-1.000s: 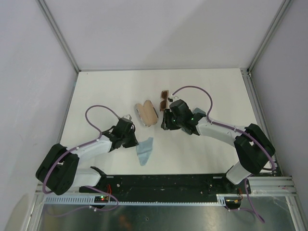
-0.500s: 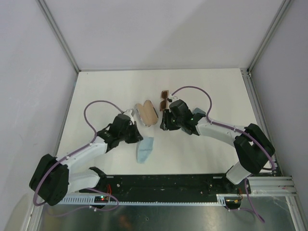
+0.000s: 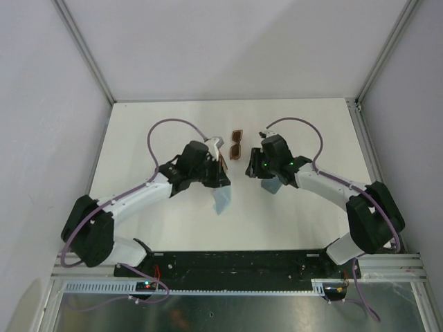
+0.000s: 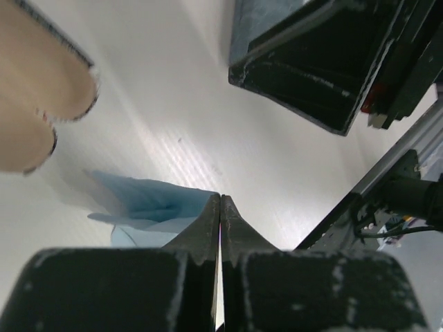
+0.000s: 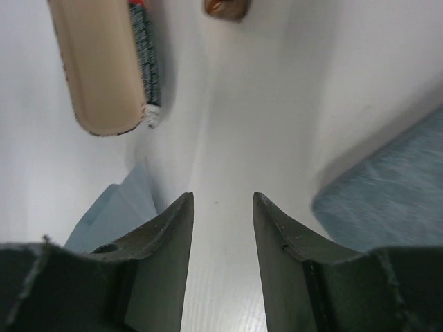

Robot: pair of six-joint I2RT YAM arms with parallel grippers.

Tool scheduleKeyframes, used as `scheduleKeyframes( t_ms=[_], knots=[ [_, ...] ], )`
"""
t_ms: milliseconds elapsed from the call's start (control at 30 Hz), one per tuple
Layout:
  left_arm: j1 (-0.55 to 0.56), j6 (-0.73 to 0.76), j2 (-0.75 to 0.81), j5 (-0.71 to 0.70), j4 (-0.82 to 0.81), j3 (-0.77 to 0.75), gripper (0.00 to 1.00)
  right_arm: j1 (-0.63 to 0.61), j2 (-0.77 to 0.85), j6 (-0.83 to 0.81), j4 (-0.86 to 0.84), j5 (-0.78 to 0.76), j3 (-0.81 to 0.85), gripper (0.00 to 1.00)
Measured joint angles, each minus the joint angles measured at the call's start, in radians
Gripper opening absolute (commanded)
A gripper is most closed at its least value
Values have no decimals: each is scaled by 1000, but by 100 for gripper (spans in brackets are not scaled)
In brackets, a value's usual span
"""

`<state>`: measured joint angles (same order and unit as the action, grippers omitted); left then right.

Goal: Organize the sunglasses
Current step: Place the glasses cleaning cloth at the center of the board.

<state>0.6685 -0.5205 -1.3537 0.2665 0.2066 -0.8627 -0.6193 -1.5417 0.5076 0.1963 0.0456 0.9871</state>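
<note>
Left end effector [image 4: 220,202] fully closed near table [image 3: 304,131] centre, tips pinching fold of light blue cloth [image 4: 149,204]. Tan-lined case [image 5: 100,62] lay just beyond, mostly hidden under left arm in top view. Brown-amber sunglasses [image 3: 237,144] lay toward far edge of table, mid-width, between both arms, touched by neither. Right end effector [image 5: 221,200] stood part open, nothing between jaws, over bare table. Grey-blue case [image 5: 387,187] lay just beside it, to right.

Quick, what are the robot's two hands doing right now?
Left gripper: shut, seemingly pinching the blue cloth.
Right gripper: open, holding nothing.
</note>
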Motion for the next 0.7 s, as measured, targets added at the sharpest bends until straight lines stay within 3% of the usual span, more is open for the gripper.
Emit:
scheduleKeyframes(
  t_ms=[200, 367, 500, 700],
  knots=[
    [1, 55, -134, 43, 13, -230, 0, 108, 93, -17, 42, 1, -35, 46],
    [1, 109, -139, 62, 27, -345, 0, 153, 153, -38, 79, -4, -39, 46],
    [6, 134, -122, 85, 24, -296, 0, 154, 171, -40, 86, -5, -47, 45],
    [82, 137, -179, 50, 35, -47, 0, 130, 163, -43, 96, -19, -84, 45]
  ],
)
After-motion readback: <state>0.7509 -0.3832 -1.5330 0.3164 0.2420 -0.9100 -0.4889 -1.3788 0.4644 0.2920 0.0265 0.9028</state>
